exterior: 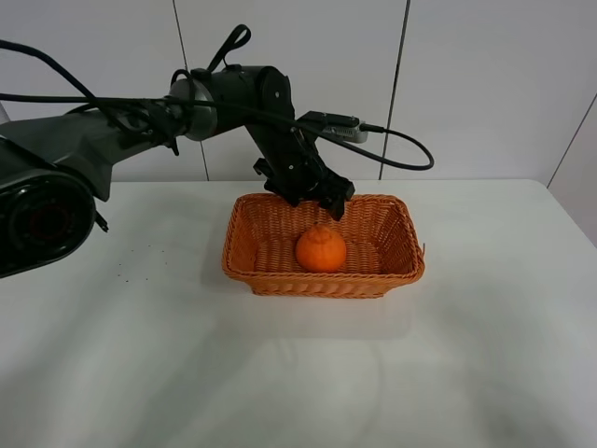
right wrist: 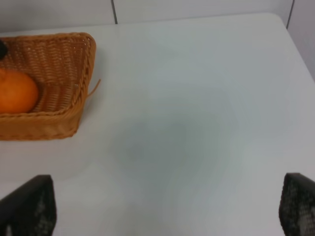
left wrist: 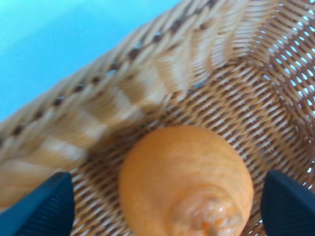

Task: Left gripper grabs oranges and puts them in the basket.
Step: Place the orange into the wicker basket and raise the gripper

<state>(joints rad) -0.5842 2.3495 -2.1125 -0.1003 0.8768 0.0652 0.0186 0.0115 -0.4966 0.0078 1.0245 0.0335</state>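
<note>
left end effector (exterior: 317,194) spread, angled downward; right end effector (right wrist: 165,209) spread wide

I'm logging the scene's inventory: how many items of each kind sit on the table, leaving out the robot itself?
Orange: 1
Basket: 1
Total: 2

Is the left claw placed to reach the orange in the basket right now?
Probably yes: the left claw hangs open just above the orange, which lies uncovered in the basket, with nothing between them.
</note>
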